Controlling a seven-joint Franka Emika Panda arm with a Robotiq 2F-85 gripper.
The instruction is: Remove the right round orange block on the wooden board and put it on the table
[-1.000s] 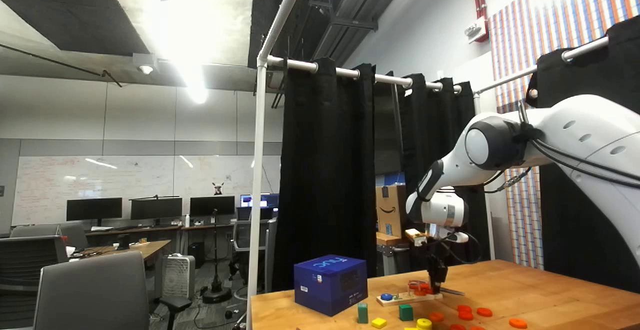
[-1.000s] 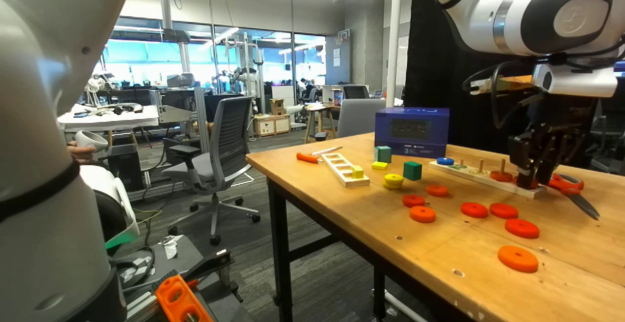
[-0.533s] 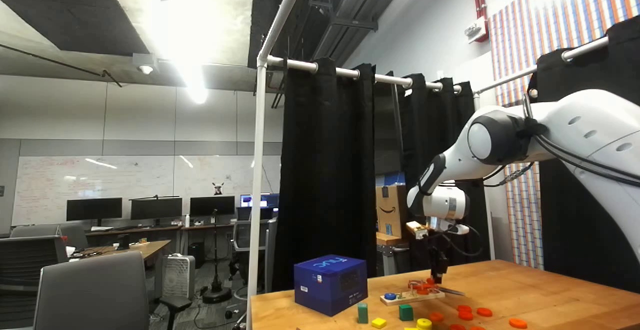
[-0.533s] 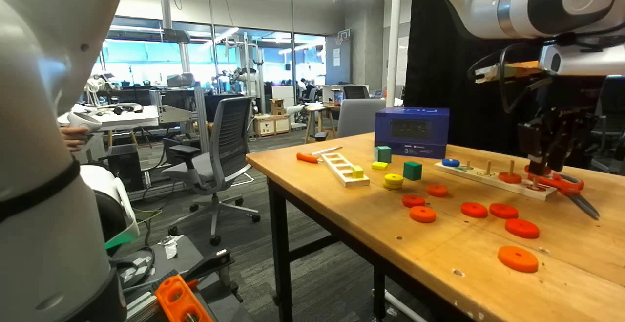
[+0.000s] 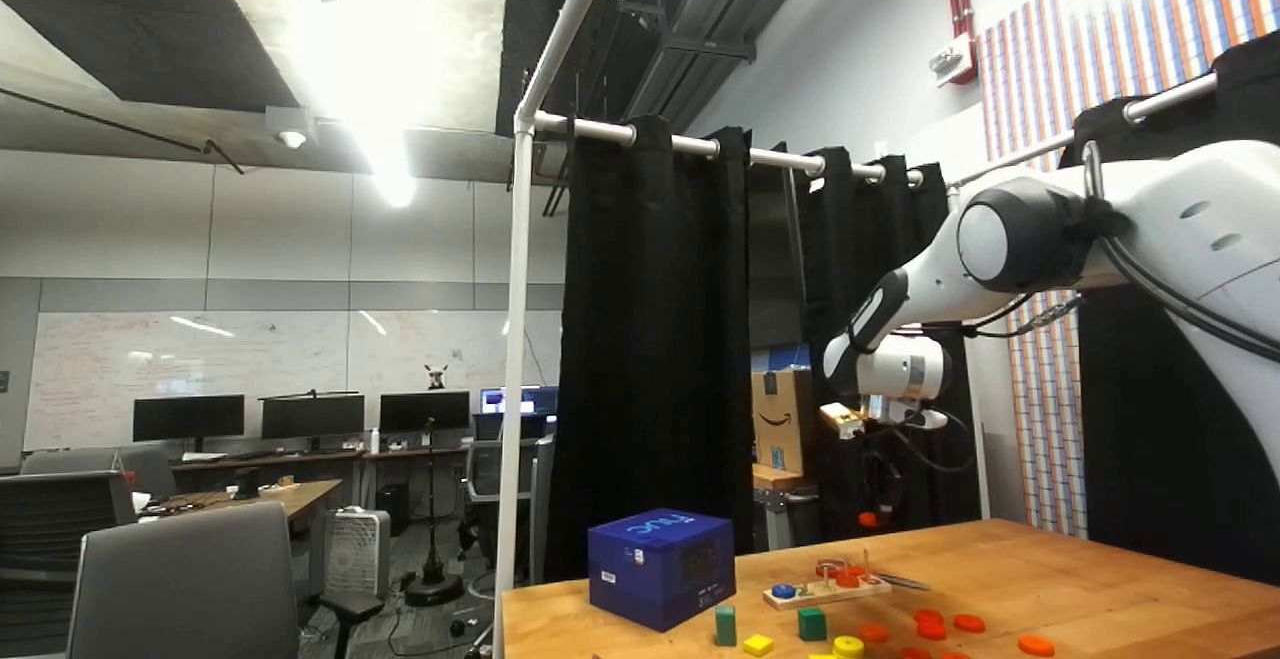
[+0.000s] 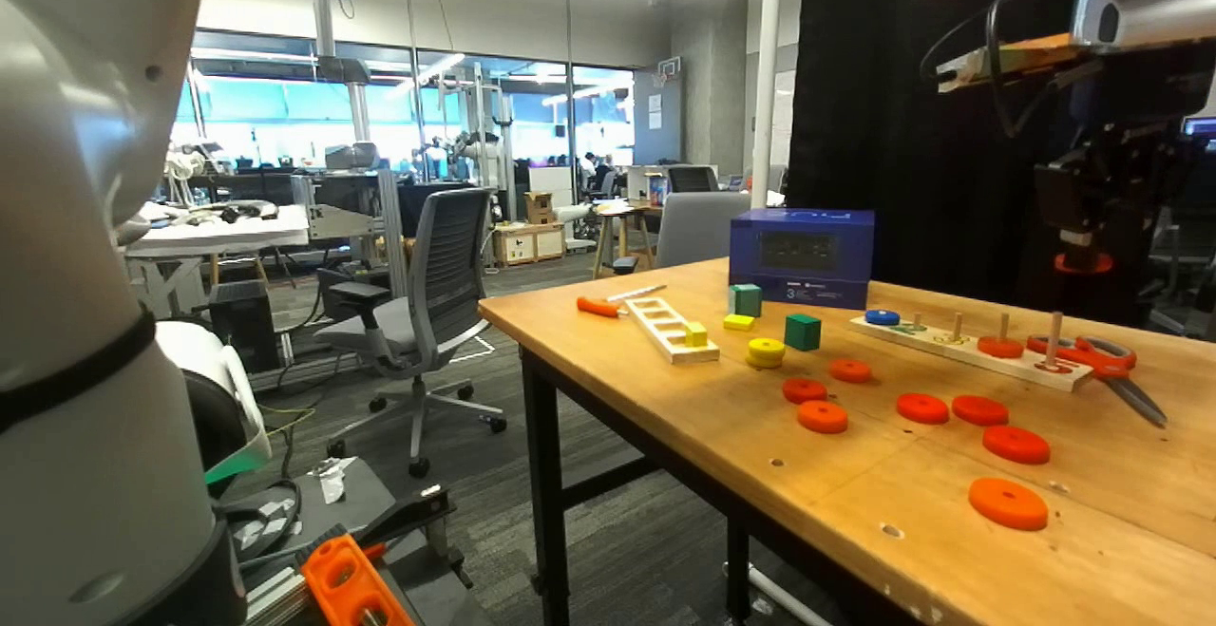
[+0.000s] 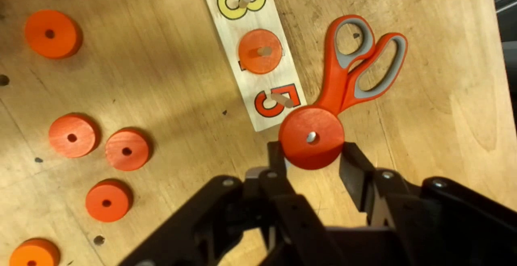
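My gripper (image 7: 312, 149) is shut on the round orange block (image 7: 310, 122), one finger on each side of it. The block also shows under the fingertips in both exterior views (image 5: 868, 519) (image 6: 1083, 263), held in the air above the board's right end. The wooden board (image 6: 978, 352) lies on the table (image 6: 684, 436). Its end peg, by the red 5 in the wrist view, is bare. Another orange round block (image 7: 258, 62) sits on the neighbouring peg. A blue round block (image 6: 882, 317) is at the board's far end.
Orange-handled scissors (image 7: 335, 84) lie beside the board's end. Several loose orange discs (image 6: 1007, 502) lie on the table. Yellow discs (image 6: 766, 351), green blocks (image 6: 803, 331), a small ladder-like wooden frame (image 6: 655, 327) and a dark blue box (image 6: 803, 260) stand farther off.
The gripper has risen well above the board with the orange block in it, and the block has come off the end peg. The board has shifted slightly toward the scissors.
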